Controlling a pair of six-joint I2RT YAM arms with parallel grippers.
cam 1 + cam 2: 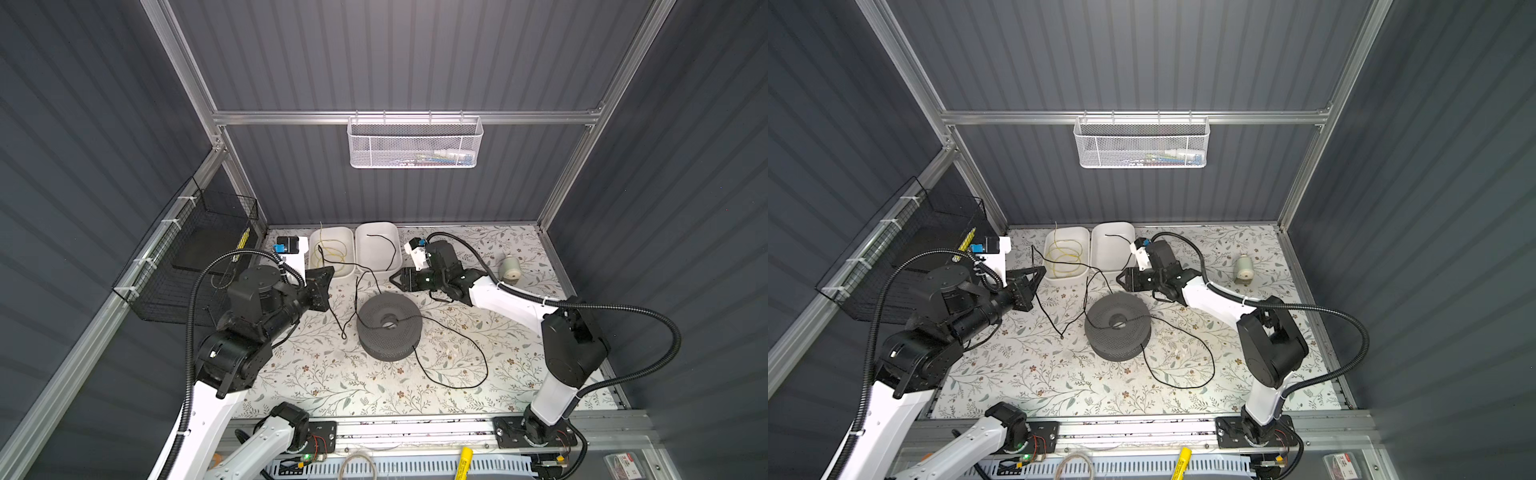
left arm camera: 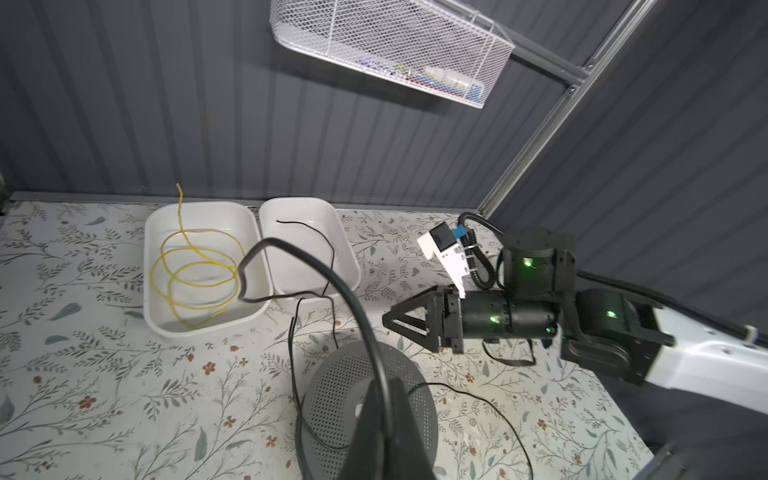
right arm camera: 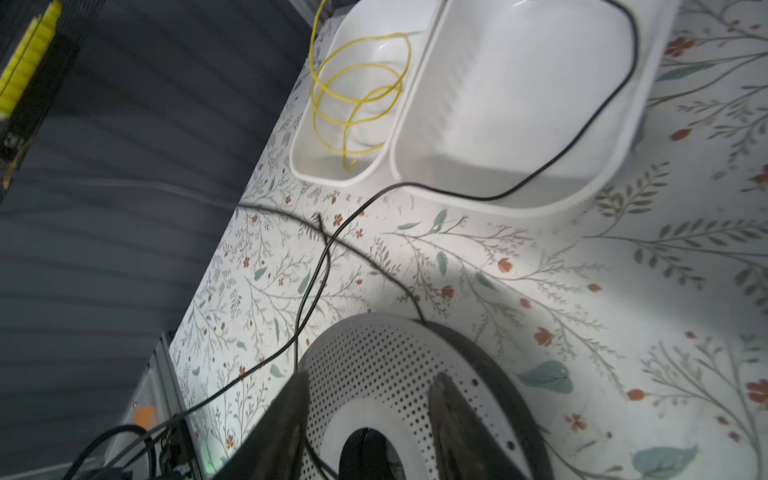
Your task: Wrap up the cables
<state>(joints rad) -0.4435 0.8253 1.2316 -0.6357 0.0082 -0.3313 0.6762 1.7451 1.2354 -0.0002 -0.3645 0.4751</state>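
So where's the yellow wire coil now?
In both top views, the thin yellow wire coil lies inside the left white plastic tray at the table's back, beside the right tray.

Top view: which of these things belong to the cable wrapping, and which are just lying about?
In the job: black cord, grey spool, left gripper shut on the cord, right gripper open by the spool.
Lying about: yellow wire coil in its white tray, small grey cylinder, white mesh basket, black wire basket.
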